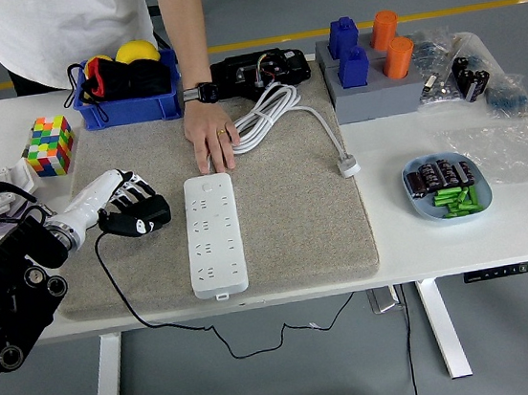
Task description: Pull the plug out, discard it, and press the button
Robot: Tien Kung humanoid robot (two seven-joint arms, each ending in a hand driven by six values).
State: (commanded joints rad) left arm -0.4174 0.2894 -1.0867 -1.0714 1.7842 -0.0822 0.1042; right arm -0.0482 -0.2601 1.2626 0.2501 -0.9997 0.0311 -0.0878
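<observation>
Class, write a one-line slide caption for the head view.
Left hand holds the black plug clear of the white power strip while a person's hand rests at its far end.

L hand [136,214] curled, R unseen

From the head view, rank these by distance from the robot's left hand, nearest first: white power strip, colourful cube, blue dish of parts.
From the left hand:
1. Power strip, just to its right on the mat.
2. Colourful cube, behind it, far left.
3. Blue dish, far right of the table.
</observation>
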